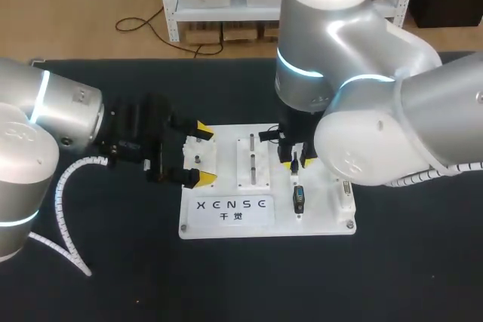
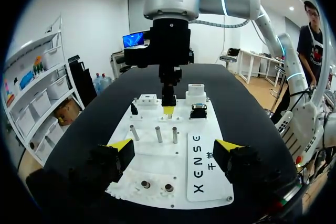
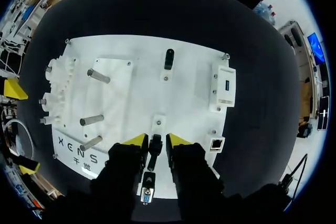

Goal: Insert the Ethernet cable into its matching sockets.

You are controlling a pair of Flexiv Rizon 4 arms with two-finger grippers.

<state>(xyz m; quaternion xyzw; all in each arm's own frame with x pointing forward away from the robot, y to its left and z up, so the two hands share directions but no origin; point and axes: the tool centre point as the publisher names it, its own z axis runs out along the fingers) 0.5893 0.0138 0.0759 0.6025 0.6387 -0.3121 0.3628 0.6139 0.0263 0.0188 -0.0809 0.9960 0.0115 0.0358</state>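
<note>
A table (image 1: 407, 277) topped with a matte black surface is seen across the whole head view, with its far edge drawn straight from side to side. The surface is evenly lit and is shown plain and uniform in colour, and in the wrist views its edge appears curved.

I'm running this rig in what looks like a robotics lab. My left arm (image 1: 45, 111) and right arm (image 1: 392, 103), both big silver machines with lit rings at the joints, come in over a black-topped table (image 1: 423, 277). About midway between its side edges lies a white test board (image 1: 226, 225), screwed at its corners. It carries upright metal pegs (image 2: 158, 134) and connector sockets (image 3: 222, 85).
</note>
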